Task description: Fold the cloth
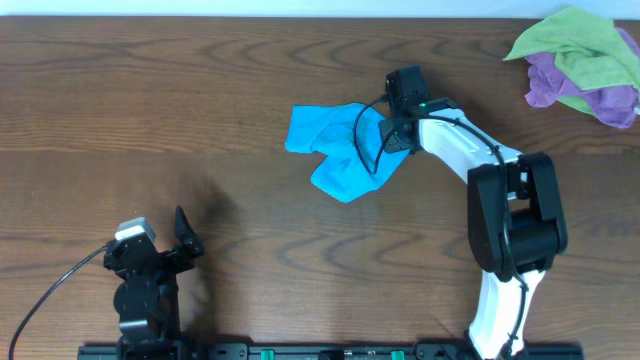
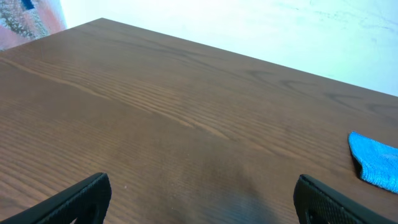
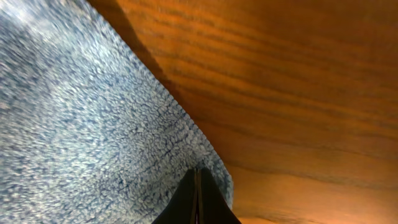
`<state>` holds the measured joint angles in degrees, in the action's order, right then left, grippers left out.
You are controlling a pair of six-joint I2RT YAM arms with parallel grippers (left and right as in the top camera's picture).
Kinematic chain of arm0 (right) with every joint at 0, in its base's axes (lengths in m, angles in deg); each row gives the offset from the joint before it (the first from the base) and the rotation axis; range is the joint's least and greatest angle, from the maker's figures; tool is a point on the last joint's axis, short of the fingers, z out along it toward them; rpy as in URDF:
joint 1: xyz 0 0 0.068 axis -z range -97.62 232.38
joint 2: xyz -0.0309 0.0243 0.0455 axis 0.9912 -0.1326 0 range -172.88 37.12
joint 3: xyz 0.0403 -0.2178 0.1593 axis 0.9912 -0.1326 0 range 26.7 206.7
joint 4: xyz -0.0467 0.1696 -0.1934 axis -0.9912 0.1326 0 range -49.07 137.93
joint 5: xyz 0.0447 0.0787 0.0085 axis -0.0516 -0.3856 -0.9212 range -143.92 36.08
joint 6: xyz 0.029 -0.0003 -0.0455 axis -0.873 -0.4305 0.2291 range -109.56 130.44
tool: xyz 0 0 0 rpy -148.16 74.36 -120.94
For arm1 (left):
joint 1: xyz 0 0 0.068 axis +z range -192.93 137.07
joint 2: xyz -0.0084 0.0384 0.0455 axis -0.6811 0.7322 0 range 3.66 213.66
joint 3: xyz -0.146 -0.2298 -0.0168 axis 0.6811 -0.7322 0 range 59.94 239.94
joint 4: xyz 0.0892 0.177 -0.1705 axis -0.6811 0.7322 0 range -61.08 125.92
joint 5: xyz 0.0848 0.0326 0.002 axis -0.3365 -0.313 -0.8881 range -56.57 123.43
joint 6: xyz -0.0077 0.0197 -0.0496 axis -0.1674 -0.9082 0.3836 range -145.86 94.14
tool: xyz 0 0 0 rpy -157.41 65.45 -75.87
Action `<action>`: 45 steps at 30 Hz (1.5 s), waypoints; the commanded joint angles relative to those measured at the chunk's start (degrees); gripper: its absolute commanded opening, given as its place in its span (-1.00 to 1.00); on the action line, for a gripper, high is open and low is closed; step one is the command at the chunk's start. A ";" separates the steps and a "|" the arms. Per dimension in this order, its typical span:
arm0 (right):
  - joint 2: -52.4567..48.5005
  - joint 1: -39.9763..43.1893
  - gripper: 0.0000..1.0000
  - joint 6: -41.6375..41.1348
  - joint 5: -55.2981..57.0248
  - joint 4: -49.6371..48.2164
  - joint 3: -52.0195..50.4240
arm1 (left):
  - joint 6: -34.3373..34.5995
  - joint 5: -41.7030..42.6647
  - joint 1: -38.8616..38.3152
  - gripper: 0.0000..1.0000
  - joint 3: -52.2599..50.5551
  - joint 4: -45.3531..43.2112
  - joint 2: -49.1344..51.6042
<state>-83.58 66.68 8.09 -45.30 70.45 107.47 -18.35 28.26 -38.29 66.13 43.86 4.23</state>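
A blue fleece cloth (image 1: pixel 335 150) lies crumpled in the middle of the wooden table (image 1: pixel 150 120). My right gripper (image 1: pixel 396 132) is at the cloth's right edge. In the right wrist view its fingers (image 3: pixel 198 186) are pressed together on the edge of the cloth (image 3: pixel 81 124). My left gripper (image 1: pixel 160 228) is at the front left, far from the cloth. In the left wrist view its fingers (image 2: pixel 199 199) are wide apart and empty, with a corner of the cloth (image 2: pixel 376 163) showing at the right.
A pile of green and purple cloths (image 1: pixel 580 60) lies at the back right corner. A black cable (image 1: pixel 365 140) from the right arm loops over the blue cloth.
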 commanded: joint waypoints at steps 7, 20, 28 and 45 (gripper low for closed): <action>-0.98 -0.17 -0.97 0.70 -2.73 4.17 1.07 | 0.00 -0.81 -0.15 0.90 -1.42 0.61 -0.33; -3.74 -0.11 -0.97 1.38 4.50 6.34 1.07 | 0.02 -0.81 -0.15 0.90 -1.42 0.61 -0.33; -8.96 0.07 -0.97 1.40 4.90 4.59 1.14 | 0.00 -0.81 -0.15 0.90 -1.42 0.61 -0.33; -19.26 4.44 -0.97 2.47 3.04 3.93 14.12 | 0.02 -0.81 -0.15 0.90 -1.42 0.61 -0.33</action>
<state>-95.17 69.50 9.89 -37.63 72.98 123.73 -18.35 28.26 -38.29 66.13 43.88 4.23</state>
